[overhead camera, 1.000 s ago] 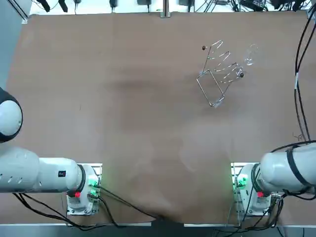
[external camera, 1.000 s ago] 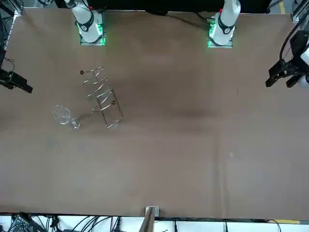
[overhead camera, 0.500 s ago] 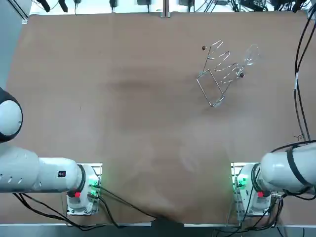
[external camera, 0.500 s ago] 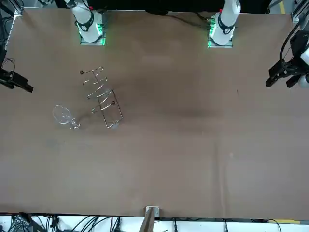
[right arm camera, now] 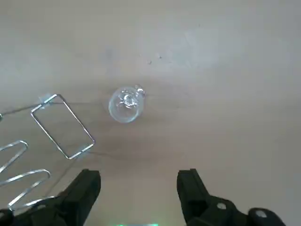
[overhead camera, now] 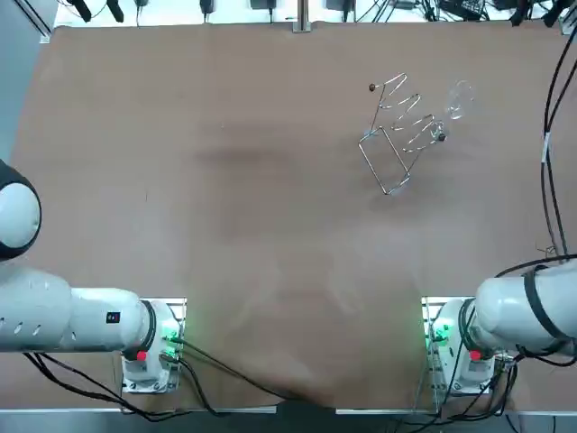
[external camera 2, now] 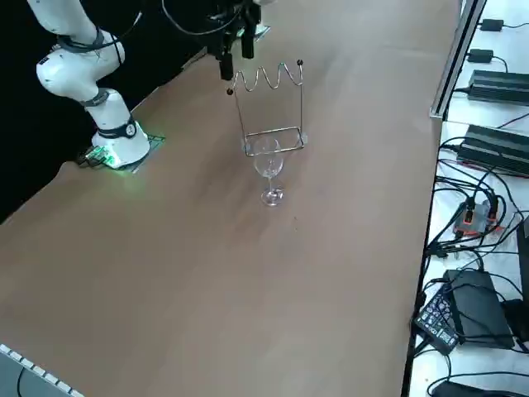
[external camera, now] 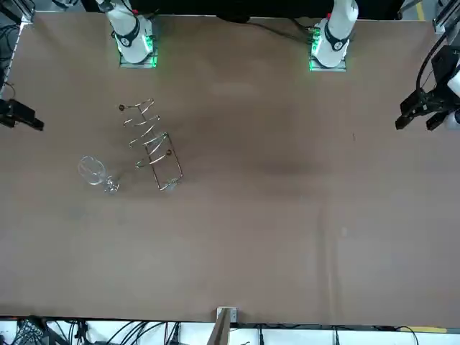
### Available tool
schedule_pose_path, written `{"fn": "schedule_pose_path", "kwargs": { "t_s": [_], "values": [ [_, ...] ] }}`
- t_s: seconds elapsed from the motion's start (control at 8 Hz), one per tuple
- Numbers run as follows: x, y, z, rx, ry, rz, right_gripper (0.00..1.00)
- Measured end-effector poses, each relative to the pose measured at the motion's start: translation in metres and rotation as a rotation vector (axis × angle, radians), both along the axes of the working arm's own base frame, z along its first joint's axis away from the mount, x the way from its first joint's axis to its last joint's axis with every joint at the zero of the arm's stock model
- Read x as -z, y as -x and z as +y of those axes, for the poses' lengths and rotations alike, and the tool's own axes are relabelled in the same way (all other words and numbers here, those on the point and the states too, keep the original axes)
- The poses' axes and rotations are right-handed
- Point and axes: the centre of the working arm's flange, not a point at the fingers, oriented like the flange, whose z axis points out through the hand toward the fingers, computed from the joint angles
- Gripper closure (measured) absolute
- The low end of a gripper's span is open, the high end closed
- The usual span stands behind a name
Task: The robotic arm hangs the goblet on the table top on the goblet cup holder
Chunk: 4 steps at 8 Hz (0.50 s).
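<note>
A clear goblet (overhead camera: 456,99) (external camera: 93,172) (external camera 2: 267,169) (right arm camera: 125,104) stands upright on the brown table, just beside the wire cup holder (overhead camera: 398,135) (external camera: 152,144) (external camera 2: 270,106) (right arm camera: 60,125) and apart from it. The holder's wavy top rail carries nothing. My right gripper (external camera 2: 235,56) (external camera: 29,120) (right arm camera: 138,190) hangs high over the table, near the holder and goblet. It is open, with nothing between its fingers (right arm camera: 87,187), and the goblet shows far below them in the right wrist view.
Beyond the table's right edge, power supplies and cables (external camera 2: 488,149) lie on a white shelf. The right arm's base (overhead camera: 455,347) (external camera 2: 116,145) sits at the near edge. Bare brown tabletop surrounds the holder on all sides.
My right gripper has drifted slightly toward the robot's side at the left edge of the front view. The goblet and holder have not moved.
</note>
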Motion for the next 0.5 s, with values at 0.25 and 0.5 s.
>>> {"fn": "schedule_pose_path", "kwargs": {
  "t_s": [0.25, 0.5],
  "values": [
    [0.008, 0.004, -0.021, -0.108, -0.02, 0.017, 0.0],
    [0.024, 0.005, -0.043, -0.286, -0.047, 0.015, 0.0]
  ]
}}
